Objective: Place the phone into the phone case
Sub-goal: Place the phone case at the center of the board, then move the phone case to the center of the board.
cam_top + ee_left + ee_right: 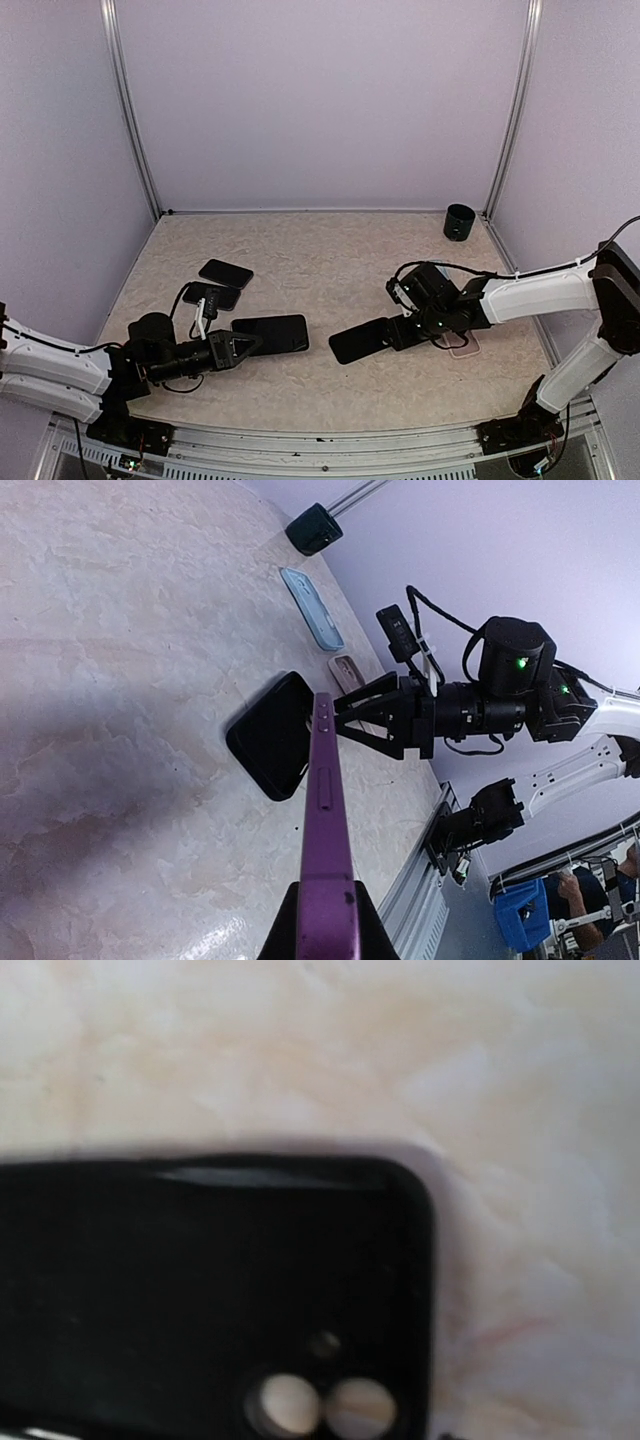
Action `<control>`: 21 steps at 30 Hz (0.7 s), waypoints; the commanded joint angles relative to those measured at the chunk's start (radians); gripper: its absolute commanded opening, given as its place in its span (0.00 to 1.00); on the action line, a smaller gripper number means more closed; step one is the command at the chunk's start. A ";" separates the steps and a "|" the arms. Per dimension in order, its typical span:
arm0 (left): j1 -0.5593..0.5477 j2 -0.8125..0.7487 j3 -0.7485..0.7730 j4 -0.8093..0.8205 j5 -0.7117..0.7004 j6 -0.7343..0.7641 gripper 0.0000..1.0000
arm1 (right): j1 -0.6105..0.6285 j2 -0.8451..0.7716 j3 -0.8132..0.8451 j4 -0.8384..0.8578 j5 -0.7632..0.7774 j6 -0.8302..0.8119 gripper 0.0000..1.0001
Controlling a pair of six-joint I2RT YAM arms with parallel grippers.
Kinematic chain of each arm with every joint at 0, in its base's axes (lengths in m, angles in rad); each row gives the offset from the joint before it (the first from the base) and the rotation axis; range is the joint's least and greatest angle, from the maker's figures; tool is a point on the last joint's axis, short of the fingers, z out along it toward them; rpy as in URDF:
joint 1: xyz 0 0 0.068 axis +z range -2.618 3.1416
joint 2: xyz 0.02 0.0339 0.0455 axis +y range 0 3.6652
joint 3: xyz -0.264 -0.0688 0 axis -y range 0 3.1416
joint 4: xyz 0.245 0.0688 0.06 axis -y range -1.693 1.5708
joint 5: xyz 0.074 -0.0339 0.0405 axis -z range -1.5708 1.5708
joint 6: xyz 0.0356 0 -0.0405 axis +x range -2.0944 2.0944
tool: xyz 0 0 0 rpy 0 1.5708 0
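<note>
Top external view: left gripper (248, 344) pinched shut on one end of phone (272, 334), which is carried flat, low over table (330, 255), left of centre. Black phone case (358, 342) lies just to its right, open side up, at tips of right gripper (402, 331). We cannot tell whether those fingers clamp it. We judge phone rigid, slick and glass-faced, likely to pivot in end pinch. Case is light and bendy and may slide, so we'd pin its far end.
</note>
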 commanded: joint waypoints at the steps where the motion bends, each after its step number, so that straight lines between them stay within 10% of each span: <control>1: -0.007 -0.021 0.008 0.033 -0.014 0.015 0.00 | 0.009 -0.040 -0.029 -0.025 0.060 0.013 0.53; 21: -0.009 0.027 0.022 0.036 -0.036 -0.007 0.00 | 0.010 -0.012 -0.157 0.264 -0.150 -0.063 0.69</control>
